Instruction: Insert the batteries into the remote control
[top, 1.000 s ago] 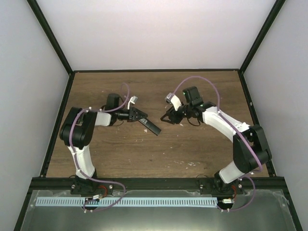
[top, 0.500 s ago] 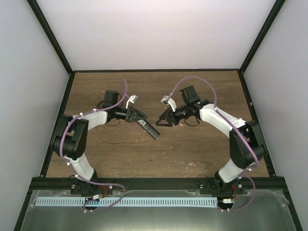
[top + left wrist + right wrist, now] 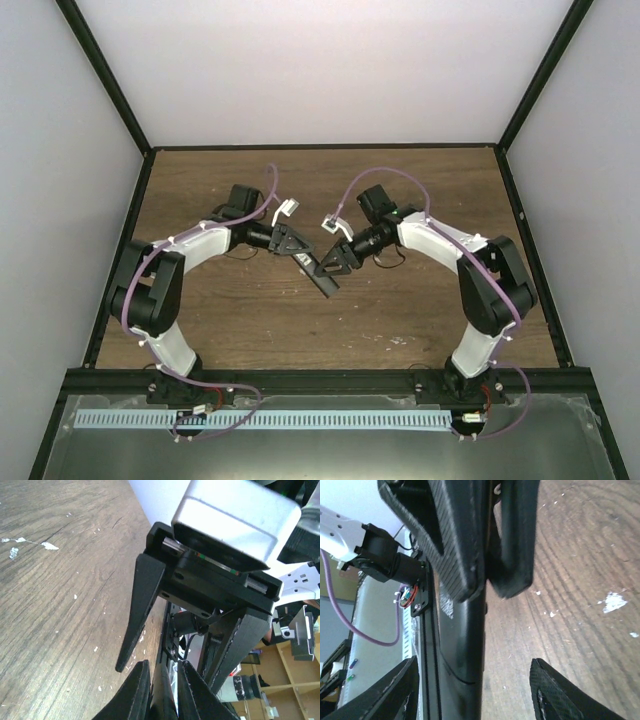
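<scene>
My left gripper (image 3: pixel 303 253) is shut on the remote control (image 3: pixel 323 277), a slim black bar held above the table and slanting toward the near right. In the left wrist view the remote (image 3: pixel 163 695) sits clamped in the left gripper (image 3: pixel 164 664). My right gripper (image 3: pixel 334 262) is open and meets the remote from the right. In the right wrist view the remote (image 3: pixel 461 645) lies between the spread fingers of the right gripper (image 3: pixel 474 661), close to the left one. The left arm's fingers (image 3: pixel 451 535) grip it at the top. The blue batteries are out of view.
The wooden table (image 3: pixel 400 310) has pale specks on it. Black frame posts and white walls close it in on three sides. A metal tray (image 3: pixel 320 440) with a white slotted strip lies in front of the arm bases.
Both arms have moved toward the middle. The left gripper carried the remote rightward, and the right gripper swung left until its open fingers stand around the remote.
</scene>
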